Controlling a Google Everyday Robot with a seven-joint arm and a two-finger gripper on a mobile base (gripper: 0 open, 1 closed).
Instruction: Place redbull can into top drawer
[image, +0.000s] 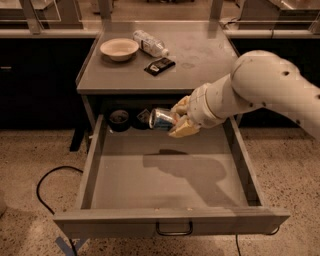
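1. redbull can (161, 119), slim silver-blue metal: held on its side over the back of the wide grey metal top drawer (93, 161), shiny end turned towards the drawer's left wall.
2. Cream two-finger gripper (175, 120): positioned over the drawer's back, right of centre, fingers clamped on the can.
3. Drawer is pulled out; dark loop handle (174, 229) is seen on its front.
4. Cream bowl (119, 49), clear plastic bottle (150, 43) and dark packet (159, 65) are laid on the grey countertop (200, 55) above and behind the drawer.
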